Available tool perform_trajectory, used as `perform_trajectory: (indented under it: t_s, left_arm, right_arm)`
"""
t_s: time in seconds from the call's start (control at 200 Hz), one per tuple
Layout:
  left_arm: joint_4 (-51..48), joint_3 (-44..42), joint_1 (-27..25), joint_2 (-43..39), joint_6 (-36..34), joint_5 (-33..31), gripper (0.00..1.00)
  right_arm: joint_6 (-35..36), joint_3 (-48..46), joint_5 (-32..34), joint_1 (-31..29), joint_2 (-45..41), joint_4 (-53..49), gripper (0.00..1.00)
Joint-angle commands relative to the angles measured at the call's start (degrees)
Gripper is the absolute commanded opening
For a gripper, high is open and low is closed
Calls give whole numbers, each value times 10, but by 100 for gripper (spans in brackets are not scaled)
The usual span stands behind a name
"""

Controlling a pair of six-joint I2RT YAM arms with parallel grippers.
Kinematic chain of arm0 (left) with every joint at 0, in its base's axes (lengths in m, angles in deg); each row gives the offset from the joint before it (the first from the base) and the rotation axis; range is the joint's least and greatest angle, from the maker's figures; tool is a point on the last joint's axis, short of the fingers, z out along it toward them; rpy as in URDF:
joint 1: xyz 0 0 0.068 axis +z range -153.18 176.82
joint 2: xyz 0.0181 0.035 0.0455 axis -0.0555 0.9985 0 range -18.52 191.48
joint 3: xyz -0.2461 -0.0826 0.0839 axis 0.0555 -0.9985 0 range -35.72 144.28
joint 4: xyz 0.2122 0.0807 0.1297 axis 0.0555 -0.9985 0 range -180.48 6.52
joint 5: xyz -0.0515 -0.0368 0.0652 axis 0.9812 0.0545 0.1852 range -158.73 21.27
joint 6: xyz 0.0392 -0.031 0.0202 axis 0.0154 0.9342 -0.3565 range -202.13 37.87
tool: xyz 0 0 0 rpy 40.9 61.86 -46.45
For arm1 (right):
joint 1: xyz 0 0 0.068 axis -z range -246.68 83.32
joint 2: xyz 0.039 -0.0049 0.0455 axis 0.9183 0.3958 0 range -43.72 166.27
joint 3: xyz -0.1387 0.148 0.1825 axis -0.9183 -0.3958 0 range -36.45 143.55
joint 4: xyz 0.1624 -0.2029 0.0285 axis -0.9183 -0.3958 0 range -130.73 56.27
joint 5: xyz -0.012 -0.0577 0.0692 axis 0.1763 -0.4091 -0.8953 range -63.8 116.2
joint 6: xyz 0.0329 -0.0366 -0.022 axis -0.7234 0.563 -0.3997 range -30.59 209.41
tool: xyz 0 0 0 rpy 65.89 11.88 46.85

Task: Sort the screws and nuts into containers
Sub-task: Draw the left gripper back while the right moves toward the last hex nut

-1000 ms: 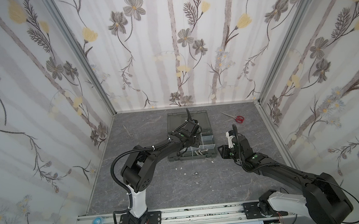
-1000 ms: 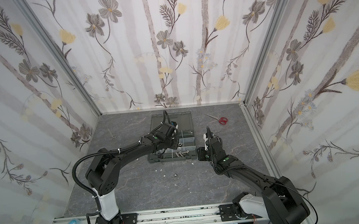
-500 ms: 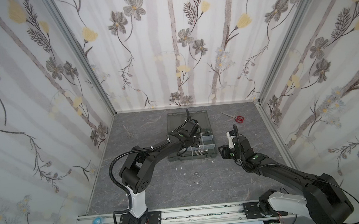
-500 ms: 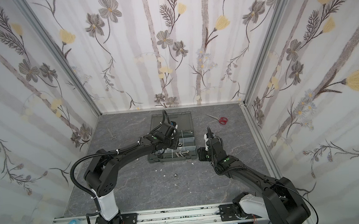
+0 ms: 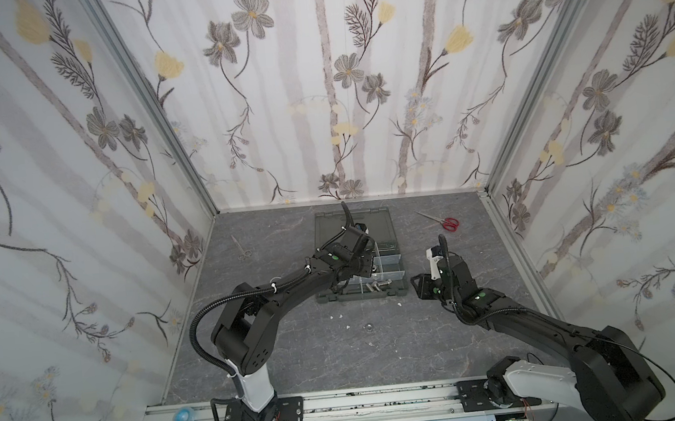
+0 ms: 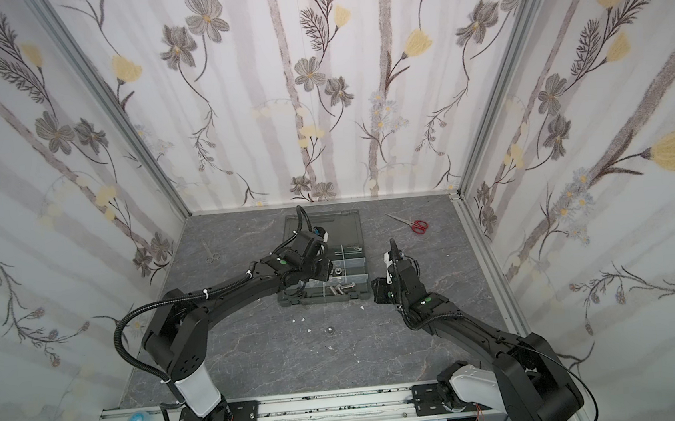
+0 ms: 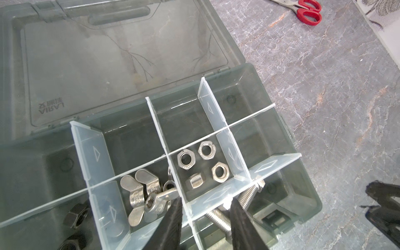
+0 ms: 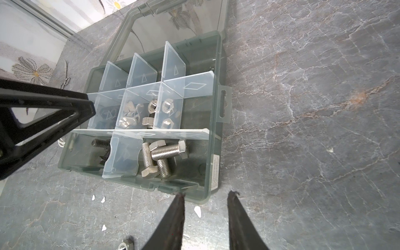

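Left gripper [image 7: 205,199] hangs part-open and empty over the binned hex nuts [image 7: 194,183], drop seemingly done; next it must fetch the stray nut [image 5: 367,326] off the table [image 5: 298,348].

Left arm [image 5: 292,282]: matte black boxy links, white shell on lowest seg. [image 5: 255,389], black ribbed conduit [image 5: 196,332] looped alongside, white zip ties [image 5: 274,285], green dot [image 5: 335,256] nr wrist, small holes in shoulder housing. Right arm [image 5: 524,320]: same black links, white rounded base shell [image 5: 538,381], green dot [image 5: 478,297], white bracket [image 5: 433,258] and thin black cable [image 5: 444,248] at wrist. Each on a black base plate [image 5: 290,409]. Left gripper [image 7: 204,201] and right gripper [image 8: 206,194]: black fingers tapering to points; right's inner edges look scuffed.
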Motion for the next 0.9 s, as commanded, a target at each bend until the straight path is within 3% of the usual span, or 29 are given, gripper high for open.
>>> perform_trajectory:
  t_s: [0.0,0.435,0.894]
  left_arm:
    - [3,-11,0,-18,13,-6,39]
    - [8,-84,0,-117,57,-39,40]
    - [33,-247,10,-292,137,-102,42]
  right_arm:
    - [-1,-1,-3,1,4,33,35]
    - [5,2,-41,-15,25,39,35]
    - [56,68,-12,-135,101,-23,35]
